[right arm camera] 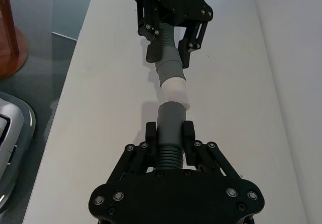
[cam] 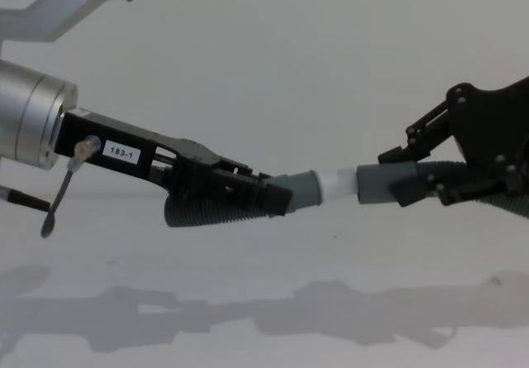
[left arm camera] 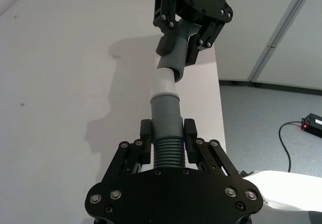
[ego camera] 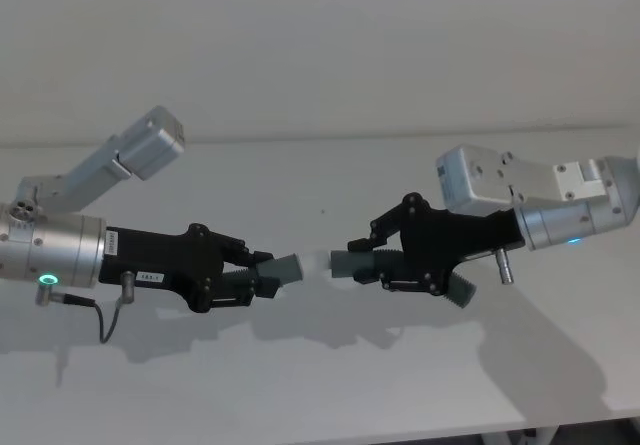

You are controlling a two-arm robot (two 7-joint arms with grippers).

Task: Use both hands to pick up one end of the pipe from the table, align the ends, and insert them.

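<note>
Both pipe pieces hang above the white table [ego camera: 300, 385]. My left gripper [ego camera: 262, 270] [left arm camera: 167, 141] [cam: 277, 196] is shut on the ribbed part of one piece [cam: 215, 211], just behind its grey cuff [left arm camera: 166, 108]. A pale whitish tip [cam: 337, 186] [left arm camera: 163, 83] sticks out of that cuff. My right gripper [ego camera: 365, 262] [right arm camera: 170, 136] [cam: 405, 188] is shut on the other piece [right arm camera: 168, 156], with its cuff [right arm camera: 171, 118] pointing at the left one. The whitish tip meets the mouth of the right cuff [cam: 376, 184]. The two pieces stand at a slight angle to each other.
The table's side edge [left arm camera: 219, 98] runs close by in the left wrist view, with floor and a black box [left arm camera: 313, 124] on a cable beyond it. A reddish wooden object [right arm camera: 10, 32] stands off the same edge. Bare table lies under both grippers.
</note>
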